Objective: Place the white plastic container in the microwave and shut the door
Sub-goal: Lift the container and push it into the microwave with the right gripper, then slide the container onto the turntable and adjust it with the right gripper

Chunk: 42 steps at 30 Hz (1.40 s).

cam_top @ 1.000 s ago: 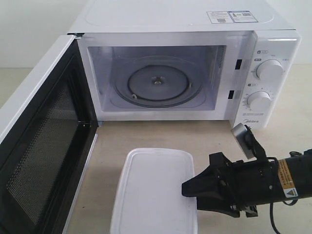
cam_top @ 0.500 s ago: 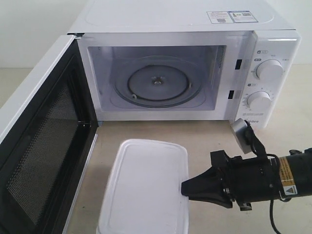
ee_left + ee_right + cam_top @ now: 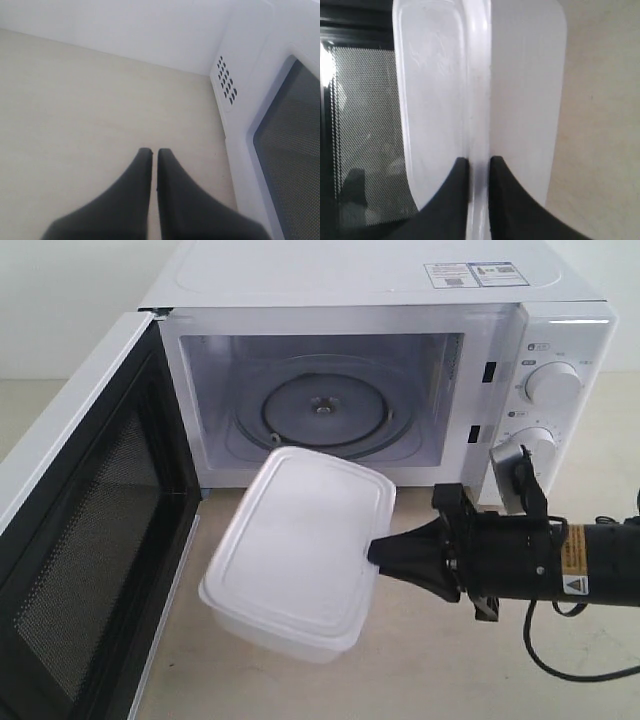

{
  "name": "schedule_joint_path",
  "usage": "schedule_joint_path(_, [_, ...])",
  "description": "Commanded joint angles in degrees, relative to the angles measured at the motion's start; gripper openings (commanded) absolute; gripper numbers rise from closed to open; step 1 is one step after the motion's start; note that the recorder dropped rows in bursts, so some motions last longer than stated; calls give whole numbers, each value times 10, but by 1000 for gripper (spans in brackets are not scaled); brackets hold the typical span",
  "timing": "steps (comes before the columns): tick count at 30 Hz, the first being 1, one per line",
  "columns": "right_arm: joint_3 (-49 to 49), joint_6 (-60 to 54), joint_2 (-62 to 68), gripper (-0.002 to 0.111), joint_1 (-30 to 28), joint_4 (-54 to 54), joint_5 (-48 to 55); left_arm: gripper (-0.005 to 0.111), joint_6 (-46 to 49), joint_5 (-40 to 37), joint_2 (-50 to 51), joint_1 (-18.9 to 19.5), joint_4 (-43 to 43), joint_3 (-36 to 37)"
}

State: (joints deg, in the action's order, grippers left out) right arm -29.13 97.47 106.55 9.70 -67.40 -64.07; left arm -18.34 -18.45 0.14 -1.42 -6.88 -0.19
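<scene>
The white plastic container hangs tilted above the table, just in front of the microwave. My right gripper is shut on the rim of its right side; in the right wrist view the rim runs between the two black fingers of that gripper. The door stands wide open at the left, its mesh window to the left of the container. The glass turntable is bare. In the left wrist view my left gripper is shut on nothing, over bare table beside the microwave's outer wall.
Two round knobs sit on the microwave's right panel, close above my right arm. A black cable trails from that arm over the beige table.
My right gripper closed on the container's rim and lifted it off the table. The container has risen, tilted and moved toward the microwave opening.
</scene>
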Motion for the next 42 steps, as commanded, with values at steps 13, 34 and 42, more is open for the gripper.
schedule_joint_path(13, [-59,-56,-1,0,125,369,68,4,2,3,-1,1,2,2])
schedule_joint_path(34, [-242,-294,-1,0,246,901,317,4,2,3,-1,1,2,2])
schedule_joint_path(42, [-290,-448,0,0,246,1075,358,4,2,3,-1,1,2,2])
